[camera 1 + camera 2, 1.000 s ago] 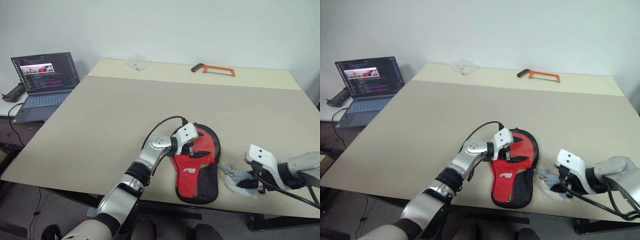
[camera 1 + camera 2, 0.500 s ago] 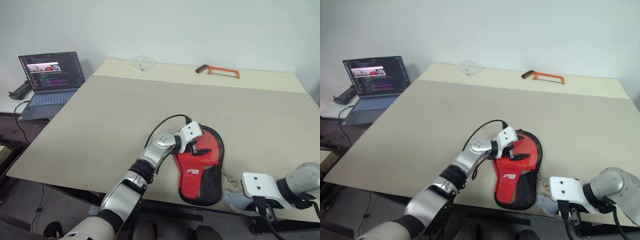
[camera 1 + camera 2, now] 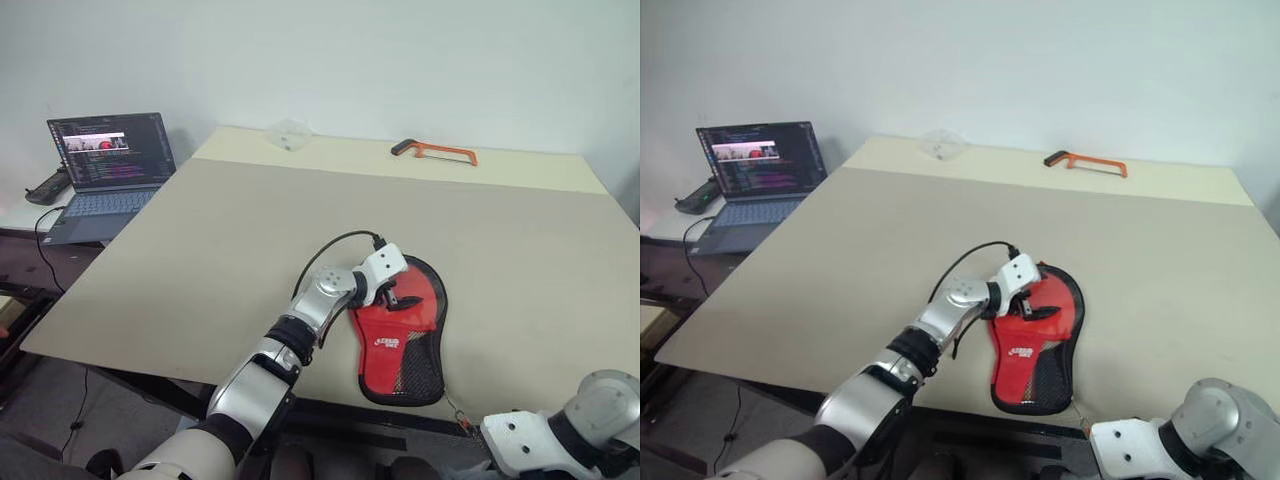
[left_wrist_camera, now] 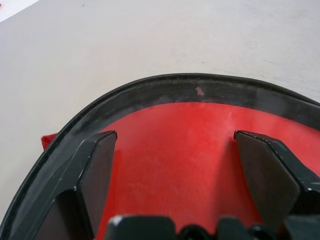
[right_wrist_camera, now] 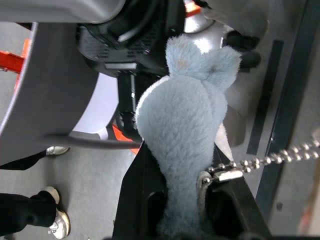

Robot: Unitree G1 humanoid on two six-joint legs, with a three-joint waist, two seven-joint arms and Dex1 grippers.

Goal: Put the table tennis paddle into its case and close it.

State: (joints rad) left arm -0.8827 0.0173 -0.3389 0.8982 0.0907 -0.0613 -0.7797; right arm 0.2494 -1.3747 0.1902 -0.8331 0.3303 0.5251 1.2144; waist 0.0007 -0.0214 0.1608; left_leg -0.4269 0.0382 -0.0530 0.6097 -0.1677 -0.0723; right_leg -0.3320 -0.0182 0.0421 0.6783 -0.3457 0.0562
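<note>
Surface (image 3: 250,230), broad and beige, carries everything here, with a paler strip along its far edge. Off its left side an open laptop (image 3: 105,170) sits on a lower stand, screen lit. On the far strip lie an orange-framed hacksaw (image 3: 434,152) and, further left, a small clear plastic item (image 3: 290,131).

Near the front edge lies the case (image 3: 405,335), red front up, its white logo and black mesh patch toward the robot, a dark rim running round its wide end. Whether the table tennis paddle is inside cannot be told.

The left gripper (image 4: 175,150) rests over the wide end of the case, its jaws released and spread wide, with the two black fingers (image 4: 97,165) set apart over the red cloth.

Below the front edge, the right gripper (image 5: 182,220) has its jaws clenched on the blue-grey plush toy (image 5: 187,130), from which a bead chain (image 5: 265,160) leads up toward the case's narrow end.
</note>
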